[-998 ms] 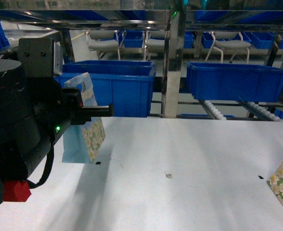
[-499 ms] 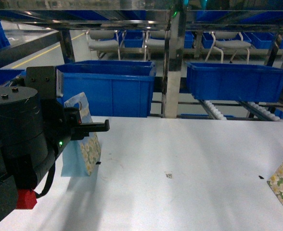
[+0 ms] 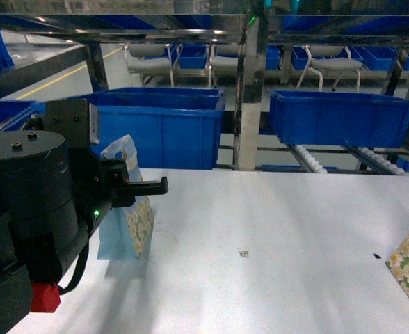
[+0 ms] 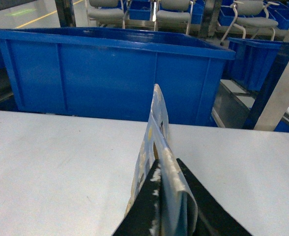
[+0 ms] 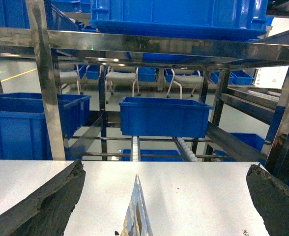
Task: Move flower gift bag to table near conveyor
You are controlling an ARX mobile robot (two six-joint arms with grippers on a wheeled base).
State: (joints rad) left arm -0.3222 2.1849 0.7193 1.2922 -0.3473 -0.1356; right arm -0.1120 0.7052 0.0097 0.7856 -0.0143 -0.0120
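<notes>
While the left end effector (image 4: pixel 171 206) is clenched on the side edge of the flower gift bag (image 3: pixel 126 202), the bag stands upright at the left of the head frame, its bottom apparently meeting the white tabletop (image 3: pixel 274 236) in front of a large blue bin (image 3: pixel 163 129). The conveyor (image 3: pixel 309 158) with its white rollers runs behind the tabletop at upper right. The right end effector (image 5: pixel 164 196) is spread wide, gripping nothing, above a second flowered bag (image 5: pixel 136 214) at the bottom of its wrist view.
</notes>
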